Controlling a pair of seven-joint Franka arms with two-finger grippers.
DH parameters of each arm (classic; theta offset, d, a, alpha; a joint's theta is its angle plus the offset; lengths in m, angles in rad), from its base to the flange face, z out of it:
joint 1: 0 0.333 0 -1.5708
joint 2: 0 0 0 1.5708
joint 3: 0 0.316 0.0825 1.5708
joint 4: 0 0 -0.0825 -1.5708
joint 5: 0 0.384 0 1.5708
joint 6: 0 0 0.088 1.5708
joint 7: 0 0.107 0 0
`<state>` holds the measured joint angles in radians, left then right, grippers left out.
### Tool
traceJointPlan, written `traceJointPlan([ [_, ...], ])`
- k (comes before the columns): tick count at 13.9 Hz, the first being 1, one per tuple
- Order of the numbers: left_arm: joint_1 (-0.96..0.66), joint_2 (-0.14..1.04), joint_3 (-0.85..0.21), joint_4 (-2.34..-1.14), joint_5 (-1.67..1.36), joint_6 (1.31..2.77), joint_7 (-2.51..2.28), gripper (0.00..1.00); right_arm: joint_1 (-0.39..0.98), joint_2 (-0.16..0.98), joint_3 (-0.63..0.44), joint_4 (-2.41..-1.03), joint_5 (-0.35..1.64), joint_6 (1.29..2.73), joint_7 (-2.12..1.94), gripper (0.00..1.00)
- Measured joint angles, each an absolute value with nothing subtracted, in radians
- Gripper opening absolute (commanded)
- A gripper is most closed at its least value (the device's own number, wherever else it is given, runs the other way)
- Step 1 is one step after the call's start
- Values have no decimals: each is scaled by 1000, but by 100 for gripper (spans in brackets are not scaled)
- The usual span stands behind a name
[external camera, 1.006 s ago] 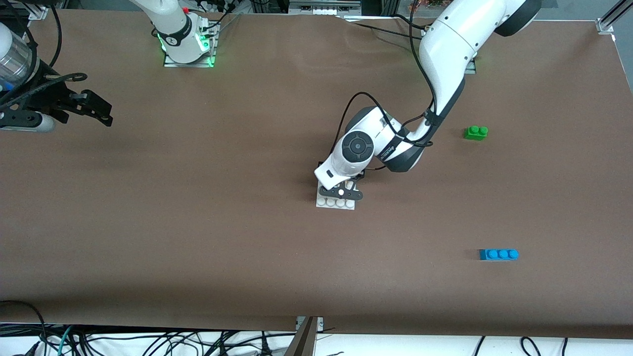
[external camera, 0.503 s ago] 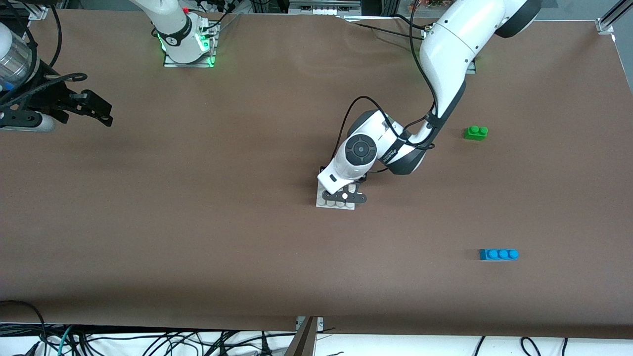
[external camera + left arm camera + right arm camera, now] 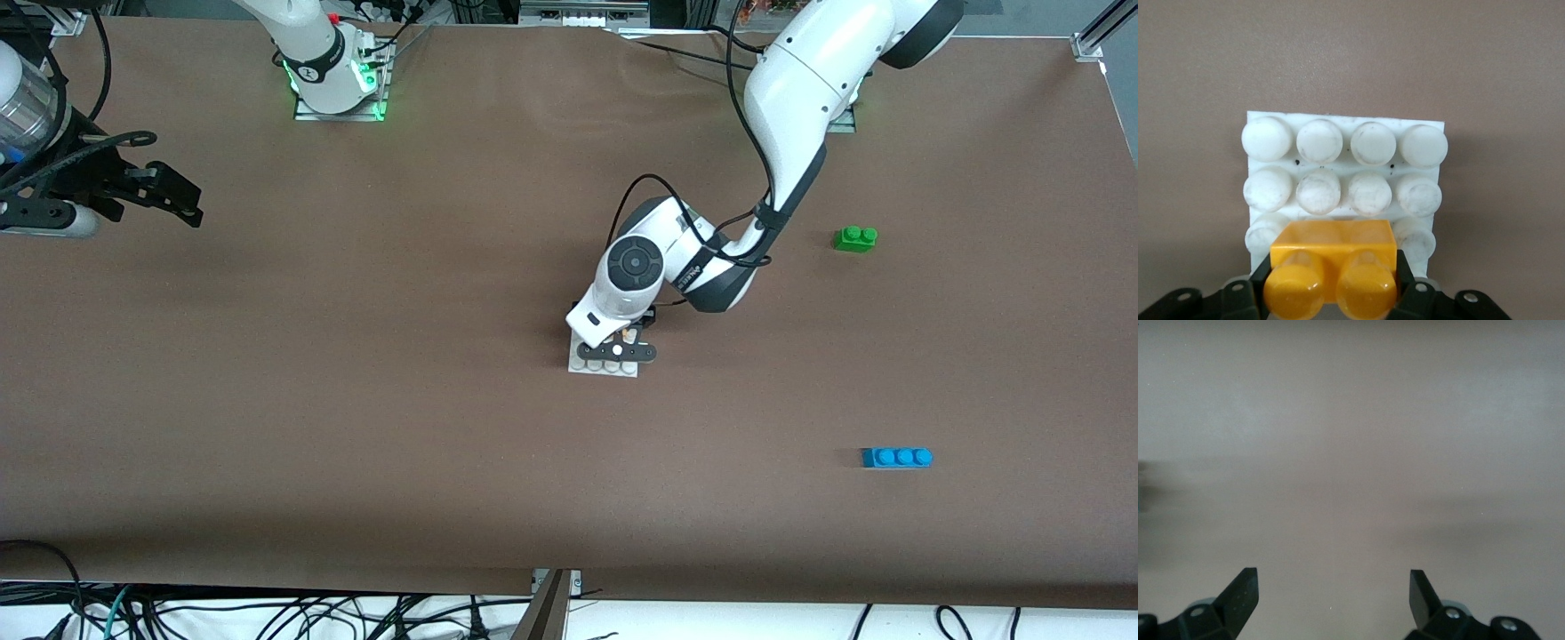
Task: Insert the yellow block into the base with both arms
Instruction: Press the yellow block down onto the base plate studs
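Even bright overhead light, soft shadows, sharp front view, hazy washed-out right wrist view

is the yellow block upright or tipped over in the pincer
Upright. In the left wrist view the yellow block shows both studs on top, clamped at its sides by the left pincer, over the base.

Two-studded yellow block (image 3: 1333, 257) sits level over studded white base (image 3: 1345, 157), mid-table.

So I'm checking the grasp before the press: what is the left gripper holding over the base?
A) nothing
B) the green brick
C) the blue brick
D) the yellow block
D: in the left wrist view the left gripper is shut on the yellow block over the base, while the green brick and the blue brick lie on the table.
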<state>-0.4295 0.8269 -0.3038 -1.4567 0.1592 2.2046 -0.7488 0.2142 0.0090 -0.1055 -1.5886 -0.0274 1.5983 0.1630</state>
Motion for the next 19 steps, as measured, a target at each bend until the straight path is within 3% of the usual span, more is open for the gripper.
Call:
traceJointPlan([
  [6, -443, 831, -302, -1456, 188, 2206, -760, 28, 214, 9, -106, -1589, -27, 1598, 163, 100],
  [7, -443, 831, -302, -1456, 191, 2206, -760, 47, 214, 9, -106, -1589, -27, 1598, 163, 100],
  [8, -444, 831, -302, -1456, 191, 2206, -761, 73, 214, 9, -106, -1589, -27, 1598, 163, 100],
  [9, -444, 831, -302, -1456, 191, 2206, -762, 90, 214, 9, -106, -1589, -27, 1598, 163, 100],
  [10, -444, 831, -302, -1456, 191, 2206, -764, 99, 214, 9, -106, -1589, -27, 1598, 164, 100],
  [19, -436, 807, -302, -1421, 182, 2126, -774, 100, 214, 9, -106, -1589, -27, 1598, 164, 100],
])
